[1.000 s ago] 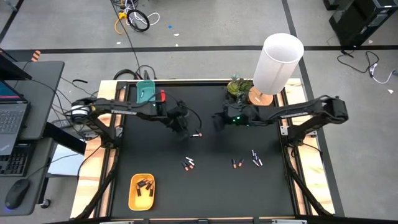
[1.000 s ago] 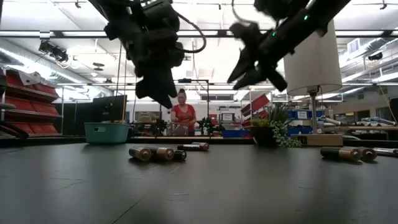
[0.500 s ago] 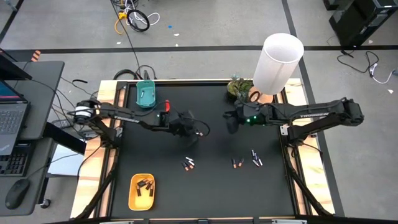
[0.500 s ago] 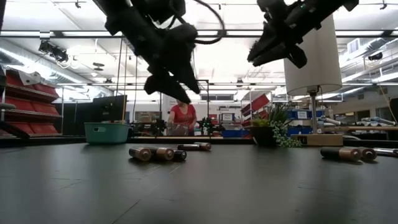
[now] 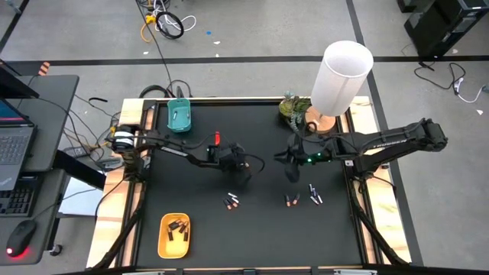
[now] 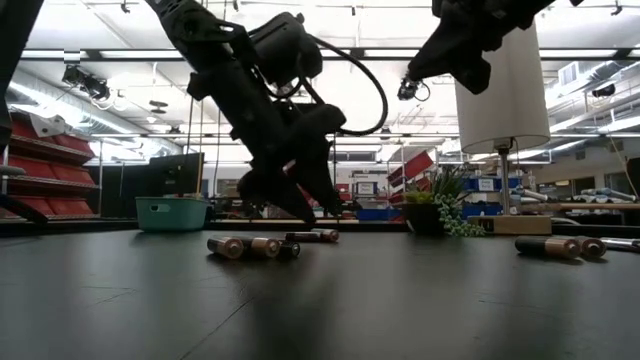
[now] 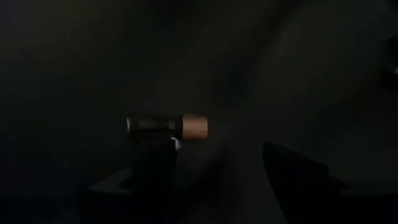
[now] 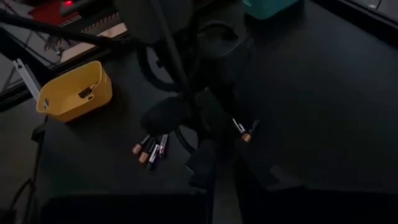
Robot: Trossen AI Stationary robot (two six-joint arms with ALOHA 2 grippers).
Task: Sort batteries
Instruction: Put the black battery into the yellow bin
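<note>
A dark battery with a copper end (image 7: 168,126) lies on the black table's middle. My left gripper (image 5: 244,172) hovers just over it, open and slanting down. The battery lies just ahead of one fingertip (image 7: 155,155) and touches nothing of the gripper. My right gripper (image 5: 291,174) hangs higher, right of the middle, shut with nothing in it. More batteries lie near the front: three (image 5: 231,202), a pair (image 5: 290,201) and several (image 5: 315,193). The yellow tray (image 5: 162,246) holds several batteries. The teal tray (image 5: 179,117) stands at the far left.
A white lamp (image 5: 342,76) on a wooden base and a small green plant (image 5: 292,107) stand at the table's far right corner. In the low view no person shows far behind the table. Bare black mat lies between the battery groups and the yellow tray.
My left gripper has come down and gone toward the table's right and near edges, tipping steeper, and now stands low over the battery in the middle. My right gripper has risen and drawn back toward the right edge, rolling, and its fingers have come together.
</note>
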